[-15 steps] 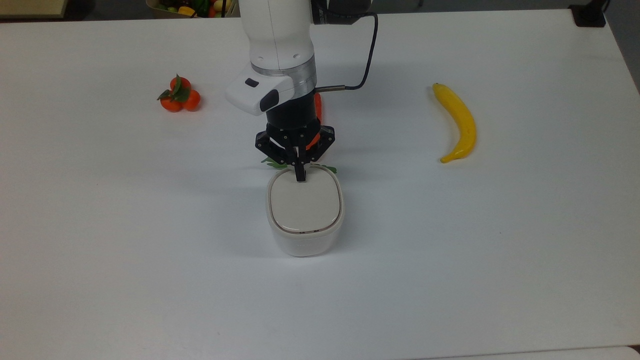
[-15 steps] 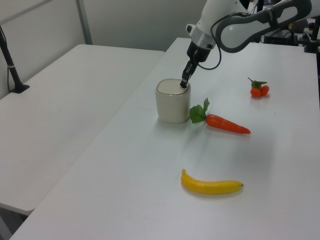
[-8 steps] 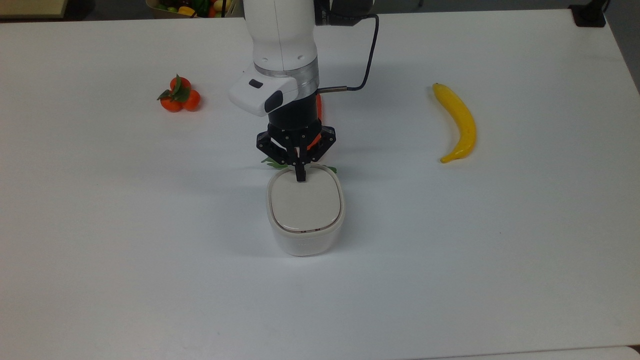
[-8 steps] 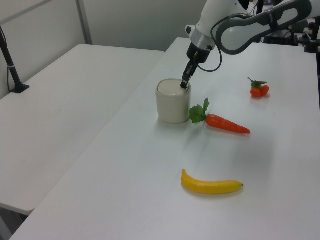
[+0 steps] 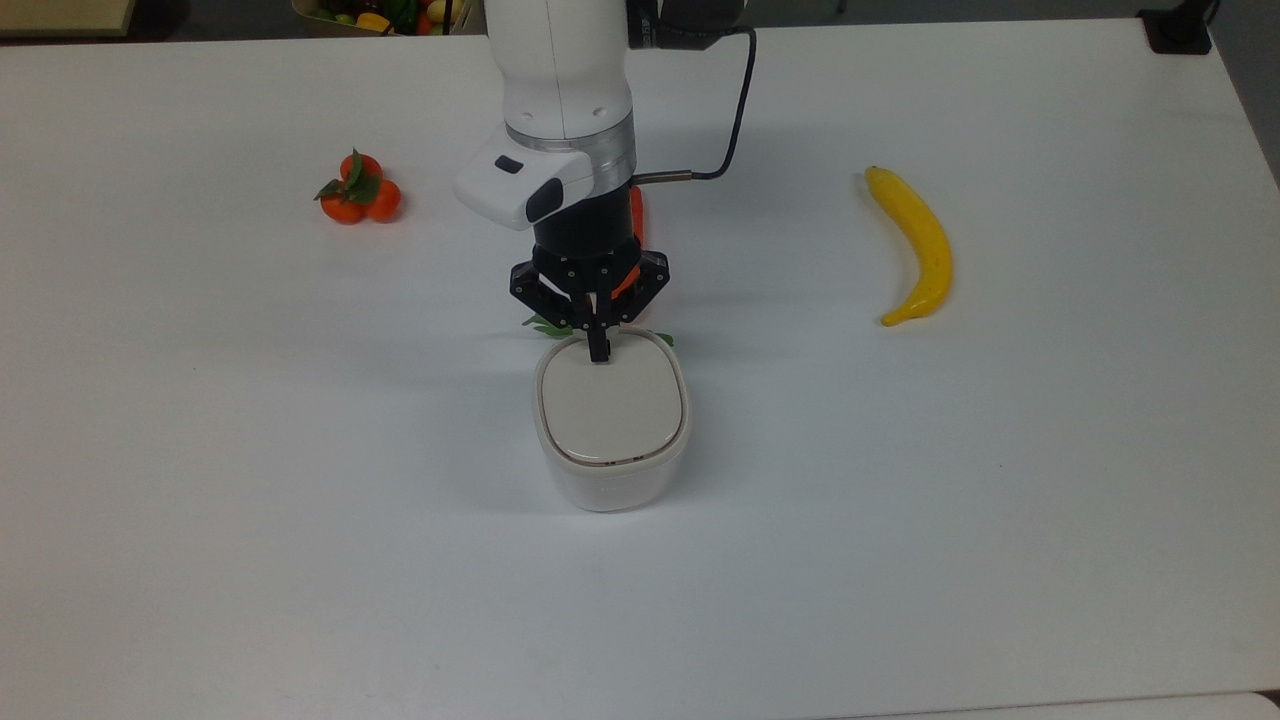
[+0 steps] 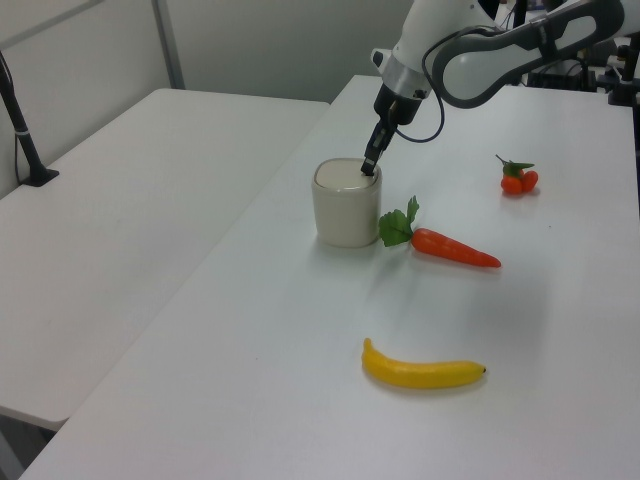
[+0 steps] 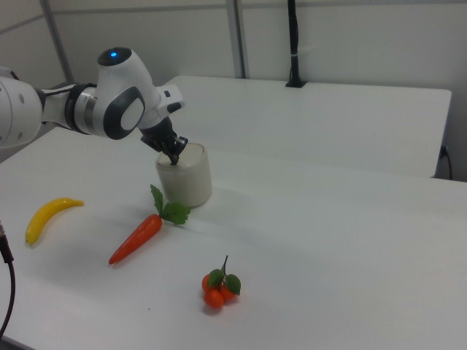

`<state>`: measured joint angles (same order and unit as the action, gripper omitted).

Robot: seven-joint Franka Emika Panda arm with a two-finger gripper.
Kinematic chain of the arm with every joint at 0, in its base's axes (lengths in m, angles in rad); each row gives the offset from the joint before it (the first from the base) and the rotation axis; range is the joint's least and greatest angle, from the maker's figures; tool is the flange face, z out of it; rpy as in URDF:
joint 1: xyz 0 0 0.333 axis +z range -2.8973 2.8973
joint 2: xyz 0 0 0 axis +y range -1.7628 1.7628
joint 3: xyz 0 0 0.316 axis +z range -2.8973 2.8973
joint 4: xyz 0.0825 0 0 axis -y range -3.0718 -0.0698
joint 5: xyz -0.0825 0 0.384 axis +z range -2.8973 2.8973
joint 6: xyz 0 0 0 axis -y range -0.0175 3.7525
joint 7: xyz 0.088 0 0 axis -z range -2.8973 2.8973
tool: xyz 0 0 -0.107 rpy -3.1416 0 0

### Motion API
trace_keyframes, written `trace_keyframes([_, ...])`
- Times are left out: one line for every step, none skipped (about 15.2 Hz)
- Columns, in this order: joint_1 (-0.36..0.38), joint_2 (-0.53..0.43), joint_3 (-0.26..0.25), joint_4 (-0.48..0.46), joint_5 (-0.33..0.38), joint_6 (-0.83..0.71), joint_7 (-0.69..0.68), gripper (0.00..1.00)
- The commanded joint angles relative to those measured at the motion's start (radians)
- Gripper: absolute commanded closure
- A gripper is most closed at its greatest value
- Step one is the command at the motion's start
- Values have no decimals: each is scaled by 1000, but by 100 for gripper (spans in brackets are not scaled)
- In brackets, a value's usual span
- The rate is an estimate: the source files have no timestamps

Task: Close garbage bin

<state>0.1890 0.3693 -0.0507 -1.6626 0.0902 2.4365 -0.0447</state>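
The garbage bin [image 5: 612,480] [image 6: 345,215] [image 7: 188,181] is a small white rounded-square tub on the white table. Its beige lid [image 5: 612,408] lies flat on the rim. My gripper [image 5: 599,352] [image 6: 368,168] [image 7: 174,158] is shut, its black fingertips together, pointing down at the lid's edge nearest the arm. Whether the tips touch the lid I cannot tell.
A carrot [image 6: 452,247] [image 7: 137,237] with green leaves lies beside the bin, mostly under the arm in the top view. Small tomatoes [image 5: 359,192] [image 7: 217,289] lie at the top view's left, a banana [image 5: 918,245] [image 6: 422,368] at the top view's right. A black cable [image 5: 738,110] hangs off the arm.
The wrist has hardly moved; the fingertips stay at the lid's rear edge and the lid stays flat.
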Motion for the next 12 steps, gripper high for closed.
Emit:
trace_keyframes([1, -81, -3, -26, -3, -43, 23, 100])
trace_keyframes([0, -95, -3, -25, -1, -72, 23, 99])
trace_keyframes([-6, -110, -1, -19, 0, -98, 23, 97])
trace_keyframes([-11, -127, -1, -10, 3, -137, 25, 95])
trace_keyframes([-13, -145, -1, -3, 3, -192, 23, 86])
trace_keyframes([-13, -168, -1, 6, 3, -258, 23, 75])
trace_keyframes([-14, -188, -1, 18, 3, -337, 26, 59])
trace_keyframes([-23, -206, -1, 32, 3, -417, 26, 44])
trace_keyframes([-32, -223, -1, 46, 6, -480, 32, 31])
trace_keyframes([-36, -240, -1, 56, 11, -537, 51, 13])
trace_keyframes([-36, -260, -3, 63, 10, -584, 84, 0])
trace_keyframes([-36, -276, -3, 63, 7, -623, 103, 0])
